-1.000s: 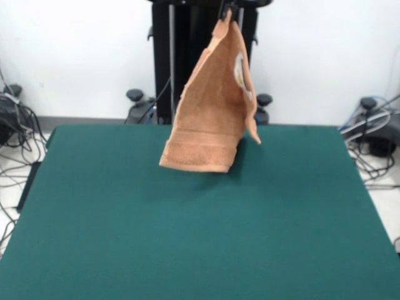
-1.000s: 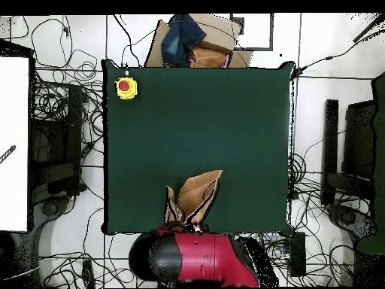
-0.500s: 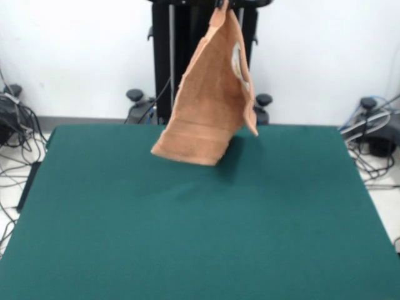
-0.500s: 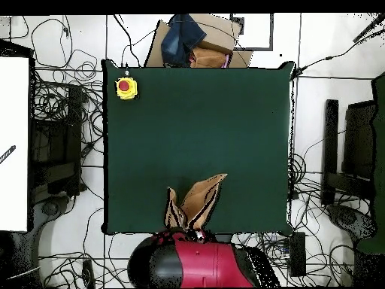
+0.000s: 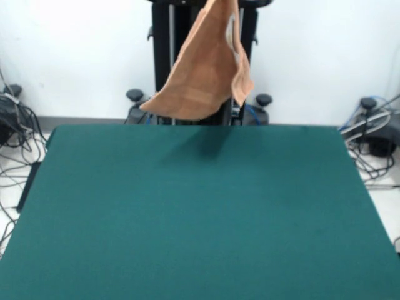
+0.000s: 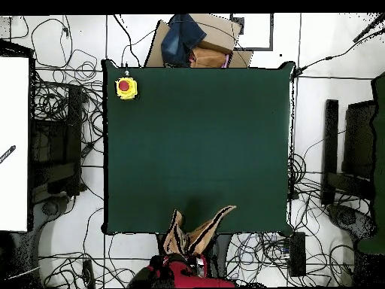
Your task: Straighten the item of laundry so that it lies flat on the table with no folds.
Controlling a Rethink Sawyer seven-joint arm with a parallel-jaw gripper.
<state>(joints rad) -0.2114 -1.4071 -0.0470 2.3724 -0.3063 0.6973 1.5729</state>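
The item of laundry (image 5: 203,69), an orange-tan towel, hangs folded in the air from the top edge of the front view. Its lower hem swings out to the left, with a paler band just above that hem. It floats over the far edge of the green table (image 5: 200,212) and touches nothing. In the overhead view the towel (image 6: 197,232) shows edge-on at the table's (image 6: 195,135) bottom edge, just ahead of my red arm. My gripper (image 6: 183,257) is shut on the towel's top corner, mostly hidden under the arm.
A yellow box with a red button (image 6: 125,87) sits on the table's top-left corner in the overhead view. Cardboard and dark blue cloth (image 6: 194,39) lie beyond the table's top edge. Cables cover the floor on both sides. The black pedestal (image 5: 164,62) stands behind the towel.
The towel has risen and drawn back toward the robot's base. Its hem, which was low over the table, now hangs over the table's edge and has swung further left.
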